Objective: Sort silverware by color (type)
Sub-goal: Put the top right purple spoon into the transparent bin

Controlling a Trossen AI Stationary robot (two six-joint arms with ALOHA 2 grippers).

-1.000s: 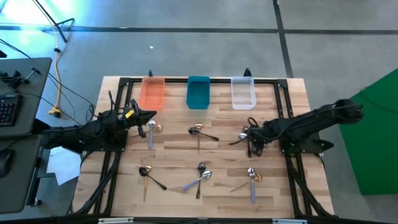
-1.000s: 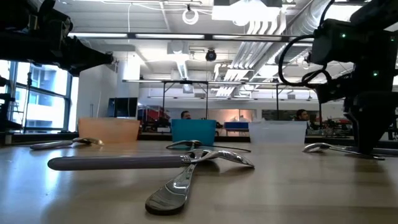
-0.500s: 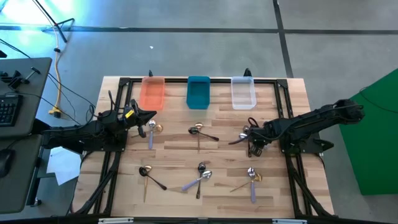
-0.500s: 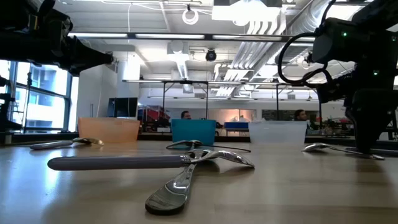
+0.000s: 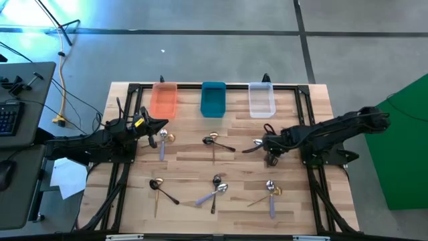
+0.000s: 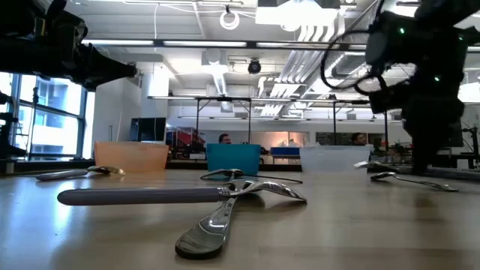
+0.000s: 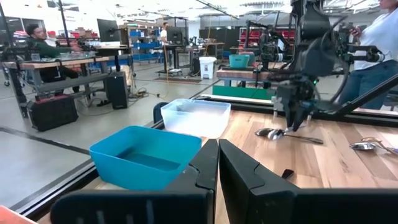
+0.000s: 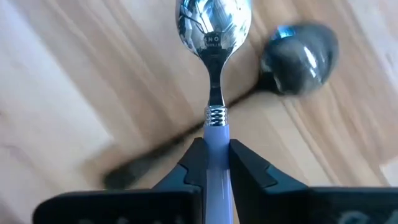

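Wood tabletop [image 5: 321, 107]; right gripper [image 8: 210, 163] clamped on lavender-handled spoon [image 8: 213, 37]; lift level; left gripper [image 7: 217, 163] shut, waiting.

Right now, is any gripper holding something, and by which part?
The right gripper holds a silver spoon by its lavender handle, just behind the ribbed collar. The left gripper holds nothing.
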